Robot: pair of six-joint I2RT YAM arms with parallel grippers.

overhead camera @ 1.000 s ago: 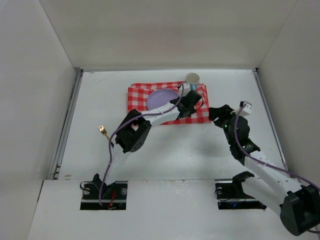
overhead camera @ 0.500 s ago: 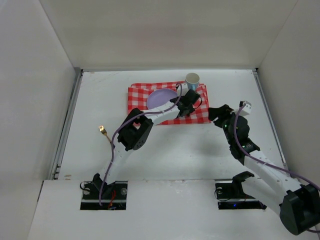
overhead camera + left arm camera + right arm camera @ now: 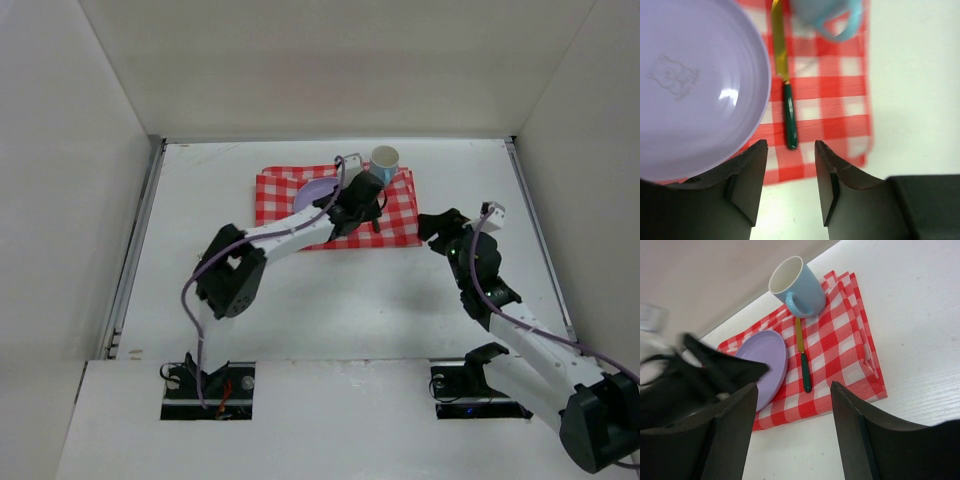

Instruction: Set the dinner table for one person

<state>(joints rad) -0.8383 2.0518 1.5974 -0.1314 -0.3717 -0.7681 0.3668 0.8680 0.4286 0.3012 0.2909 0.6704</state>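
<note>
On the white dinner table (image 3: 330,300) lies a red-and-white checked cloth (image 3: 398,226). It carries a lilac plate (image 3: 312,192), a light blue mug (image 3: 385,159) at its far right corner, and a knife (image 3: 789,117) with a green handle and gold blade between the two. My left gripper (image 3: 356,203) hovers over the cloth's near part, open and empty (image 3: 790,150), with the knife's handle end just ahead of the fingertips. My right gripper (image 3: 436,228) stands open and empty (image 3: 792,390) to the right of the cloth, looking at the knife (image 3: 804,366) and mug (image 3: 797,287).
Thin metal rails run along the table's left side (image 3: 135,240) and right side (image 3: 535,220). White walls close in the back and both sides. The left arm (image 3: 700,375) shows dark at the left of the right wrist view.
My left gripper has opened, leaving the knife flat on the cloth, and has pulled back a little. Its elbow swung left. The right arm has barely moved.
</note>
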